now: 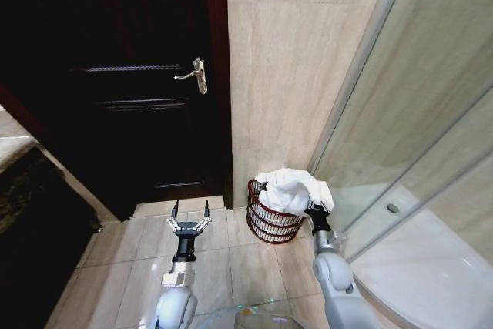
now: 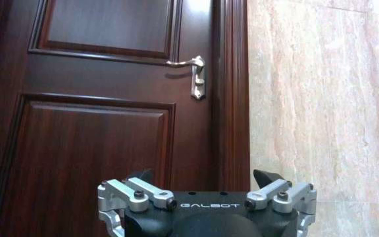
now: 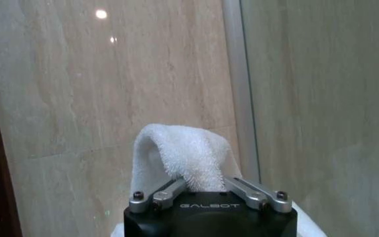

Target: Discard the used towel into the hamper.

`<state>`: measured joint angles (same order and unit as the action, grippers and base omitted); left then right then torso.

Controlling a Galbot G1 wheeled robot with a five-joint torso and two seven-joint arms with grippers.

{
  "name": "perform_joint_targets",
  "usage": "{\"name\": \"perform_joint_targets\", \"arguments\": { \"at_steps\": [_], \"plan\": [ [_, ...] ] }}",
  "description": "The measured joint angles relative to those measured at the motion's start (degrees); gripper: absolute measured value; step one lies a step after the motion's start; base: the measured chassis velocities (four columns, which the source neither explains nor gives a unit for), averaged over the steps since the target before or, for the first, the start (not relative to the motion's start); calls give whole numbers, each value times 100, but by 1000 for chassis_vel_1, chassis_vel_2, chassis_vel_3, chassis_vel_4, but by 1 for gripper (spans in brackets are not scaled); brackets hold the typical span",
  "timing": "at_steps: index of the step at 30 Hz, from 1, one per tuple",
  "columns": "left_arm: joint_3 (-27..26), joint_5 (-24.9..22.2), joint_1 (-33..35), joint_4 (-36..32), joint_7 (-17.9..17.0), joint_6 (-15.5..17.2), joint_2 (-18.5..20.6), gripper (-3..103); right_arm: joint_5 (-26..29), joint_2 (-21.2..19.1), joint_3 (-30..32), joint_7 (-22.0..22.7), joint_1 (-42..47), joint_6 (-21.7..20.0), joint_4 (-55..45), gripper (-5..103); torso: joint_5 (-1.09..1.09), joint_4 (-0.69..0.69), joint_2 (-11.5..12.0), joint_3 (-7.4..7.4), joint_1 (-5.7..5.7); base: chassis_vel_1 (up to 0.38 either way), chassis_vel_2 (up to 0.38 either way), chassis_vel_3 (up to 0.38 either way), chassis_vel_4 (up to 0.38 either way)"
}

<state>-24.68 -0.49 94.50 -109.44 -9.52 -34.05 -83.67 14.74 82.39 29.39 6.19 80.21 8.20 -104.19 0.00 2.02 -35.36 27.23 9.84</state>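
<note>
right tool [image 1: 314,209] clamped on white towel [image 1: 295,189], draped over hamper [image 1: 271,223], lower centre. release step: opening needed. left tool [image 1: 190,216] spread, idle.

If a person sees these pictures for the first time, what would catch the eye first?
First the white towel, bright against the tiles, draped over the dark red-brown wire hamper at the foot of the beige wall; the right gripper is shut on it. Next the dark wooden door with its silver handle, to the hamper's left. The left gripper hangs open and empty over the floor before the door.
</note>
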Motion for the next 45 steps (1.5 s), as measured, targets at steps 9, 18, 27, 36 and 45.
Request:
{"name": "perform_joint_targets", "arguments": {
  "at_steps": [9,18,27,36,45],
  "plan": [
    [-7,5,20,-31,-23,28,-8,100,-60,12,-36,0,129,65,-101,4,0,0,0,0,0,-52,48,58,-52],
    [-335,-192,233,-247,493,529,-10,100,-82,-5,-28,-140,283,101,-232,4,0,0,0,0,1,-42,39,34,-40],
    [-1070,-917,150,-453,1069,1218,238,100,-61,-24,-26,-237,420,0,-350,4,-1,0,0,0,0,0,0,0,0],
    [-1105,-1158,-16,-509,1089,1569,217,100,-62,-54,13,-236,374,-37,-347,4,0,0,8,-2,-3,0,0,0,0],
    [-1044,-1019,-35,-419,1065,1560,166,100,-40,-116,27,-236,328,-90,-319,4,1,0,197,-105,-92,0,0,0,0]
  ]
}}
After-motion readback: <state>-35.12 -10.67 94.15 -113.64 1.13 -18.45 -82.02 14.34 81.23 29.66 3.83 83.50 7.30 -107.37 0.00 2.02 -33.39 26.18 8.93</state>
